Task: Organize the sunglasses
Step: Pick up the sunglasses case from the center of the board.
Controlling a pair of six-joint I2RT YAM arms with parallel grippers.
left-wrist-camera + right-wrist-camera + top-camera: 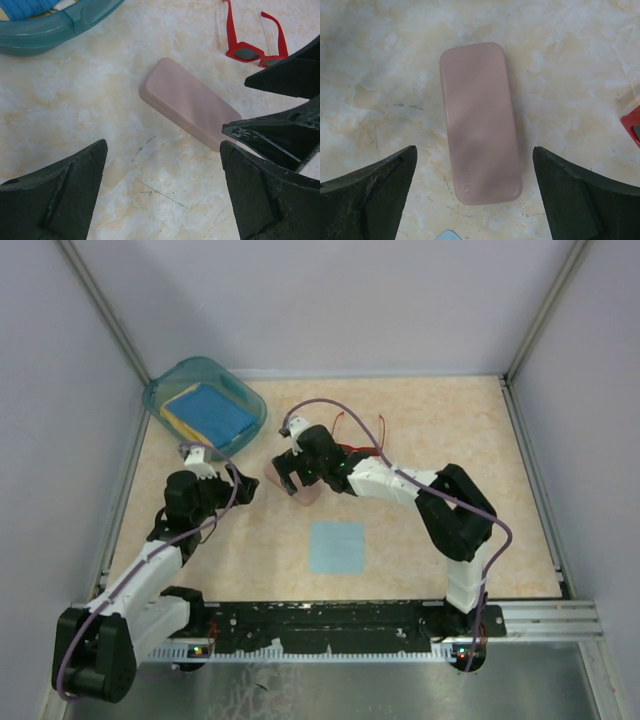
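The sunglasses (252, 47), thin red frame with dark lenses, lie open on the table beyond the pink case (187, 102). In the top view they (352, 449) are partly hidden behind my right wrist. A red corner of them shows at the right edge of the right wrist view (632, 125). My right gripper (298, 468) is open and hovers over the closed case (479, 120), its jaws straddling the near end (474, 150). My left gripper (240, 485) is open and empty (162, 145), left of the case (305, 492).
A teal bin (160, 390) holding blue and yellow cloths stands at the back left, and its rim shows in the left wrist view (55, 25). A light blue square cloth (336, 547) lies flat at the front centre. Enclosure walls and posts border the table.
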